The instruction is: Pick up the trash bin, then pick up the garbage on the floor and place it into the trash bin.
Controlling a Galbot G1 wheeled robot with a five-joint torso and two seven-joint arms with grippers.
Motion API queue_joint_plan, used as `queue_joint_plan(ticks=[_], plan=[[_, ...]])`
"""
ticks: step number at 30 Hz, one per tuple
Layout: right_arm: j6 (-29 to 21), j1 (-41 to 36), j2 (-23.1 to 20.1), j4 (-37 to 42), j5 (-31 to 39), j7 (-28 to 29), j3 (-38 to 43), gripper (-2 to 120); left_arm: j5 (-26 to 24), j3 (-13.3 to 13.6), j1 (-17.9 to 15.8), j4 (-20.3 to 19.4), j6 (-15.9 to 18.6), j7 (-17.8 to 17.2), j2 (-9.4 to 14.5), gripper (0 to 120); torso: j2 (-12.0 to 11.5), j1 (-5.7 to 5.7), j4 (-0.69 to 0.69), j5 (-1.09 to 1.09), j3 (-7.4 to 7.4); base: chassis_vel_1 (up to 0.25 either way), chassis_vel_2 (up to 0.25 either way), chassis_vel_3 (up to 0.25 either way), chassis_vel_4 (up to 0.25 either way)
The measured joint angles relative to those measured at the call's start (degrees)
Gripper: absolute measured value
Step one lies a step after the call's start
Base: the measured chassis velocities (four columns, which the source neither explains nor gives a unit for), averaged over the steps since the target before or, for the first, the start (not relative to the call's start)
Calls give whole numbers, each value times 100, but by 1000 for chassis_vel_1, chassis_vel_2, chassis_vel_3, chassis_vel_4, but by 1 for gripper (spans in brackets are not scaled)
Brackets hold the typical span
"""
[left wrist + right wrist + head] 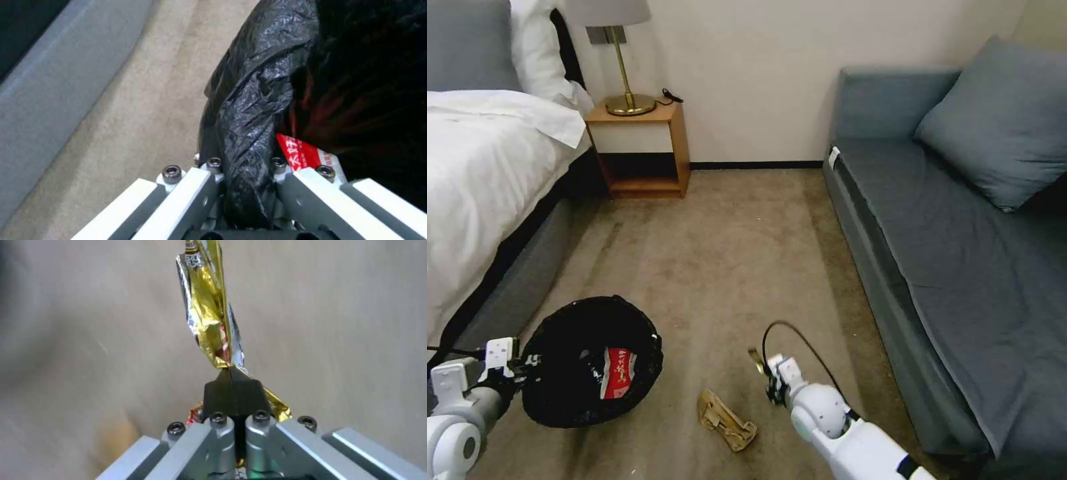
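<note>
Head view: the left hand [517,363] clamps the trash bin [590,360] rim; a tan wrapper [726,420] lies on the floor. Left wrist view — a red-white snack bag [302,155] sits inside the bin. Right wrist view: the right hand [231,380] pinches the gold wrapper [209,306] tight.

i can't see the left gripper's [242,213] fingertips: the black bag on the bin [253,110] rim swallows them. the bin's whitish body is hidden under that bag, and its depth is too dark for me to read. the snack bag [299,154] inside is partly covered by the gripper frame. the gold wrapper [212,316] runs off the right wrist view's edge, and the carpet [347,323] behind it is smeared. from the head, the right gripper [766,373] is small but visible, and the lamp [610,47] shade is cut off.
</note>
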Motion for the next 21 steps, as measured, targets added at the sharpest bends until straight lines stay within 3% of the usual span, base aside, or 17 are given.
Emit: queue_joint_plan(ticks=[5,10,16,18,21], plan=[[1136,657,169,818,656,-49,-690,0,9,41,62,-93,0,0,-65,3,0,0,0,0,0,0,0,0,0],[1377,1208,539,640,747,-205,-1264,0,19,47,110,-168,0,-2,-149,3,0,0,3,-1,0,0,0,0,0],[1533,1784,1153,-83,655,-303,-1993,0,39,101,121,-231,0,-9,-197,3,0,0,2,-1,0,0,0,0,0],[1570,2006,1546,-518,471,-302,-2437,0,47,155,89,-231,0,-17,-182,3,0,0,2,-1,0,0,0,0,0],[1535,2021,1635,-633,388,-283,-2530,0,54,166,99,-238,0,-19,-184,3,0,0,2,-1,0,0,0,0,0]])
